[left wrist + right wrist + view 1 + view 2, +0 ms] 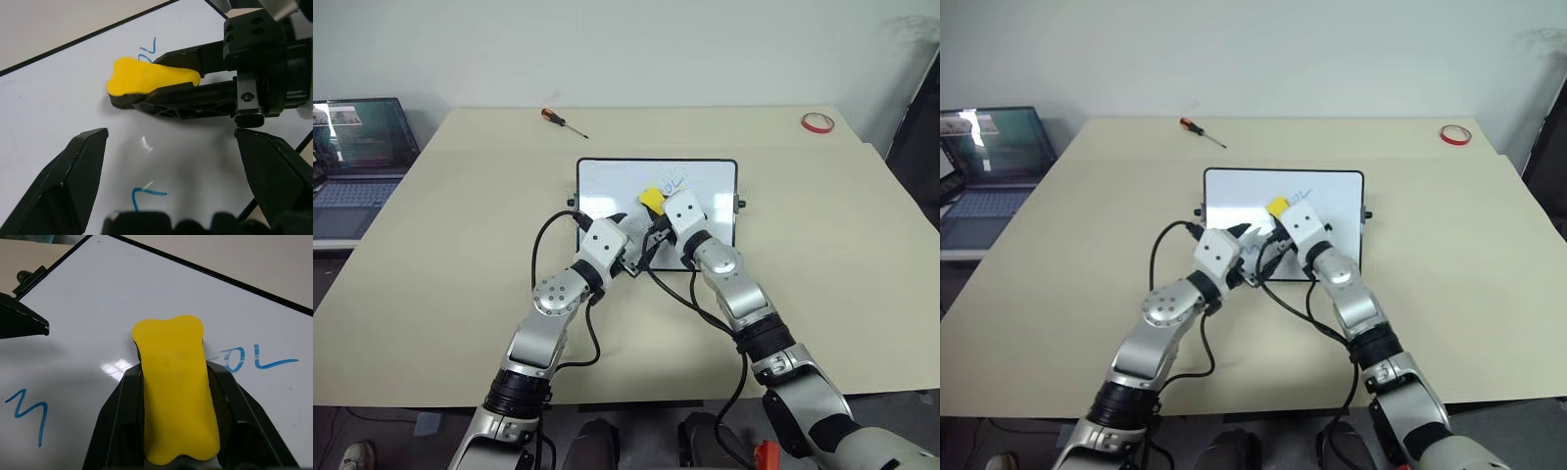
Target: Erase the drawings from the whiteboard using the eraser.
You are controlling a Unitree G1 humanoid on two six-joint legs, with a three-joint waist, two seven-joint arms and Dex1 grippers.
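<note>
You are clamping the eraser [176, 391] in the right gripper [656, 208], jaws clenched on its sides so the pad is facing the whiteboard [607, 181], between the drawings [254, 357]. Your left gripper [171, 196] is hovering over the board with jaws spread and empty, likely staying near to steady it

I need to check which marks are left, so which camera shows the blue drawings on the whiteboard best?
The right wrist view: the drawings and a zigzag lie sharp on the whiteboard beside the eraser. The left wrist view shows two small marks; the head views give only a faint scribble.
</note>
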